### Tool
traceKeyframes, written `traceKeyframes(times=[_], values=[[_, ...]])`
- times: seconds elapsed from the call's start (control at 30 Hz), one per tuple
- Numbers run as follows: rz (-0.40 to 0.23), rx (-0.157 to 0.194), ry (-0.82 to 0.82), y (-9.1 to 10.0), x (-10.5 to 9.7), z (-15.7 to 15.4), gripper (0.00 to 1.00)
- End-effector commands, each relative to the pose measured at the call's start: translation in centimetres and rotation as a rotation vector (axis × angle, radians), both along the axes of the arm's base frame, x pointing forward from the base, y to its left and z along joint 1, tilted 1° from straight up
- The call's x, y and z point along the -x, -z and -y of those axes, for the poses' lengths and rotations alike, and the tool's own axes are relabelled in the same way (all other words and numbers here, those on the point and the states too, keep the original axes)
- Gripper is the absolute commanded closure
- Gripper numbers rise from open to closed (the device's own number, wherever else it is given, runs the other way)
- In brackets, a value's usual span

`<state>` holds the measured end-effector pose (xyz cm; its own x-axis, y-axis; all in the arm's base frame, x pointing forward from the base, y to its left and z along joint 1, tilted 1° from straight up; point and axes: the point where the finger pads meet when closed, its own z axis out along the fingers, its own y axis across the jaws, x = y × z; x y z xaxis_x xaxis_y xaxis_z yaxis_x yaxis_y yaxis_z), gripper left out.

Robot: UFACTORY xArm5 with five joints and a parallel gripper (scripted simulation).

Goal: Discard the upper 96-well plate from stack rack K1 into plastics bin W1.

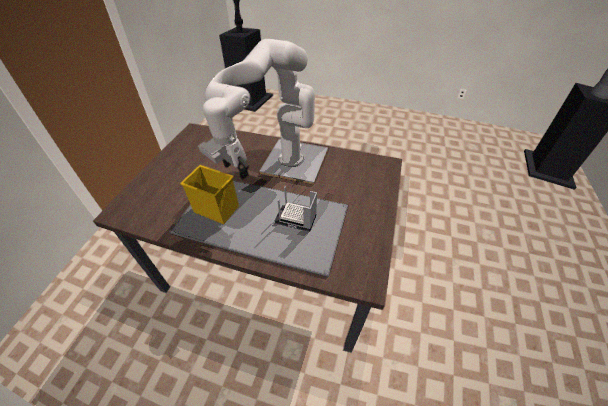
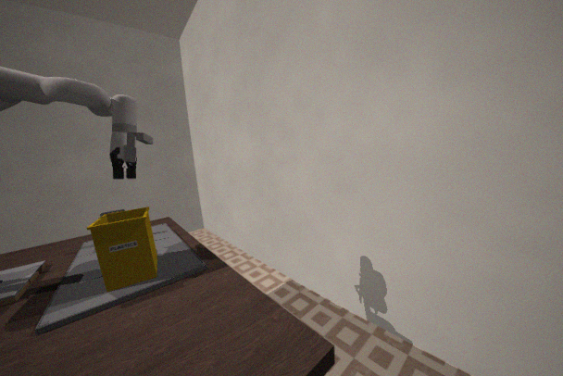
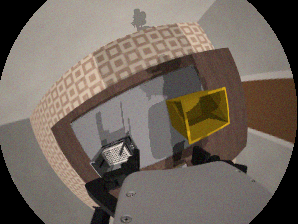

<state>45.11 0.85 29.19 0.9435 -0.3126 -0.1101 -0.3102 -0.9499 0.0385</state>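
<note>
The yellow plastics bin W1 (image 1: pixel 211 193) stands upright on the grey mat (image 1: pixel 260 227) at the left; it also shows in the exterior view (image 2: pixel 124 246) and the wrist view (image 3: pixel 200 115). The stack rack K1 stands mid-mat with a white 96-well plate (image 1: pixel 293 213) in it; the wrist view shows the rack too. I cannot tell whether a second plate lies under it. My gripper (image 1: pixel 234 165) (image 2: pixel 123 169) hangs above the table just behind the bin, open and empty; in the exterior view it is well above the bin's rim.
The arm's base plate (image 1: pixel 294 163) lies at the back of the table. Black stands are on the floor at the back left (image 1: pixel 240 55) and far right (image 1: pixel 572 132). An orange door panel (image 1: pixel 75 95) is left of the table.
</note>
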Motion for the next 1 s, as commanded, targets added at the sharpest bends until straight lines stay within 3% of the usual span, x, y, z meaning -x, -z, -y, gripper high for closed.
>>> traceKeyframes(times=[0.0,0.3,0.97], values=[[0.061,-0.011,-0.107,1.0,1.5,0.3,0.00],[0.100,-0.019,-0.247,3.0,3.8,0.7,0.00],[0.105,-0.052,-0.847,3.3,6.3,-8.0,0.00]])
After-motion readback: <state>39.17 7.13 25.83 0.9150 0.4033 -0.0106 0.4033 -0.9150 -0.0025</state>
